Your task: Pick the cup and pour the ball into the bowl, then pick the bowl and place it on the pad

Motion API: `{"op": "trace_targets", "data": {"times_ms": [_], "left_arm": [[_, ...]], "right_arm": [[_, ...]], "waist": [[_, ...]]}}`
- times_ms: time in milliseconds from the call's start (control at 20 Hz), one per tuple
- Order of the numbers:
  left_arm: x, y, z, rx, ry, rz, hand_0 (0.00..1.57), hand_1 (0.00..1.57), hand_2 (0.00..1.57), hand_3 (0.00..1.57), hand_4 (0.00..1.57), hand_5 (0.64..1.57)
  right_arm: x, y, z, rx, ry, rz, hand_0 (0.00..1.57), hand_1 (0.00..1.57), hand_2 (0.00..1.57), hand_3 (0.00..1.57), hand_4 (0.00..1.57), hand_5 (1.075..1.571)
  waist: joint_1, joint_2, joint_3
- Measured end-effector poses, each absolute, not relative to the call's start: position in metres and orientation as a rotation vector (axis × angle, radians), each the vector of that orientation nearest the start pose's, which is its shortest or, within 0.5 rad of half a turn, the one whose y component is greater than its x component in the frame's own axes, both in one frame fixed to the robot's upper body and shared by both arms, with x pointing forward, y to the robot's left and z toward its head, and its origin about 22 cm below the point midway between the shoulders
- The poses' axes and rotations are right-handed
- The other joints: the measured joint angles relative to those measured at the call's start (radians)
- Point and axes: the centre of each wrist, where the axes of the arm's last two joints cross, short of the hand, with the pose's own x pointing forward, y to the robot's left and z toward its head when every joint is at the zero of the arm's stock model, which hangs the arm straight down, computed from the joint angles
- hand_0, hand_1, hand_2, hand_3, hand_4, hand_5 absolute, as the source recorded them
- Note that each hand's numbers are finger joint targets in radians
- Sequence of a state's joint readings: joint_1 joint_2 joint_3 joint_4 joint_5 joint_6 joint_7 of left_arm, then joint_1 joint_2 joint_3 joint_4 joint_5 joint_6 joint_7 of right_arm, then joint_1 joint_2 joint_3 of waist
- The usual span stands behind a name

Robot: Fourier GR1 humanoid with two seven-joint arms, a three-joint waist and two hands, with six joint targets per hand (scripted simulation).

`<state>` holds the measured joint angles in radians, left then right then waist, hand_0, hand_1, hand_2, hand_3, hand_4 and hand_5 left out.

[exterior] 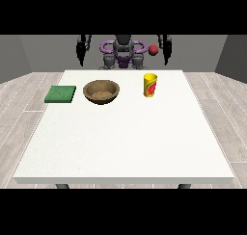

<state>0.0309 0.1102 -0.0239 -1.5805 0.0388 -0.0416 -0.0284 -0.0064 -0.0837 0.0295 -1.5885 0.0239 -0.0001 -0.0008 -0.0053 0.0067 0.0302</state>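
One of my hands (83,48) (166,47) hung behind the cup (150,85), finger state indiscernible; a clumsy reach risked toppling it short of the bowl (101,91).

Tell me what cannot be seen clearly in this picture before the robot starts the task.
- Front view: the fingers of both hands are too small to tell open from curled.
- Front view: the inside of the cup is hidden by its own wall.
- Front view: the ball shows near the hand at the view's right, above the cup; whether it touches that hand cannot be told.
- Front view: the table legs are cut off by the bottom band.
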Motion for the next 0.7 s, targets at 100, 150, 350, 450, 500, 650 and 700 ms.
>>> {"op": "trace_targets", "data": {"times_ms": [100, 150, 350, 450, 500, 650, 700], "left_arm": [[0.234, 0.255, 0.007, 0.023, -1.582, -0.106, 0.00, 0.00, 0.00, 0.00, 0.66, 1.566], [0.234, 0.256, 0.010, 0.028, -1.584, -0.108, 0.00, 0.00, 0.00, 0.00, 0.66, 1.566], [0.233, 0.256, 0.021, 0.020, -1.564, -0.069, 0.00, 0.00, 0.00, 0.00, 0.64, 1.565], [0.228, 0.251, 0.025, -0.022, -1.501, 0.004, 0.00, 0.00, 0.00, 0.00, 0.63, 1.564], [0.226, 0.245, 0.029, -0.037, -1.470, 0.030, 0.00, 0.00, 0.00, 0.00, 0.63, 1.564], [0.228, 0.237, 0.051, -0.053, -1.424, 0.077, 0.00, 0.00, 0.00, 0.00, 0.60, 1.563], [0.229, 0.233, 0.060, -0.056, -1.425, 0.085, 0.00, 0.00, 0.00, 0.00, 0.60, 1.563]], "right_arm": [[0.244, -0.241, 0.015, -0.062, -1.601, 0.114, 0.00, 0.00, 0.00, 0.00, 0.87, 1.533], [0.244, -0.241, 0.019, -0.063, -1.604, 0.115, 0.00, 0.00, 0.00, 0.00, 0.87, 1.533], [0.240, -0.244, 0.027, -0.053, -1.568, 0.078, 0.00, 0.00, 0.00, 0.00, 0.87, 1.539], [0.230, -0.245, 0.025, -0.031, -1.492, 0.008, 0.00, 0.00, 0.00, 0.00, 0.86, 1.530], [0.228, -0.245, 0.029, -0.026, -1.462, -0.018, 0.00, 0.00, 0.00, 0.00, 0.86, 1.532], [0.222, -0.247, 0.046, -0.012, -1.407, -0.057, 0.00, 0.00, 0.00, 0.00, 0.82, 1.528], [0.222, -0.247, 0.054, -0.009, -1.407, -0.068, 0.00, 0.00, 0.00, 0.00, 0.82, 1.540]], "waist": [[0.001, -0.063, -0.0065], [0.002, -0.093, -0.0090], [-0.006, -0.221, -0.0190], [-0.017, -0.298, -0.0231], [-0.019, -0.327, -0.0244], [-0.027, -0.367, -0.0273], [-0.029, -0.363, -0.0278]]}}
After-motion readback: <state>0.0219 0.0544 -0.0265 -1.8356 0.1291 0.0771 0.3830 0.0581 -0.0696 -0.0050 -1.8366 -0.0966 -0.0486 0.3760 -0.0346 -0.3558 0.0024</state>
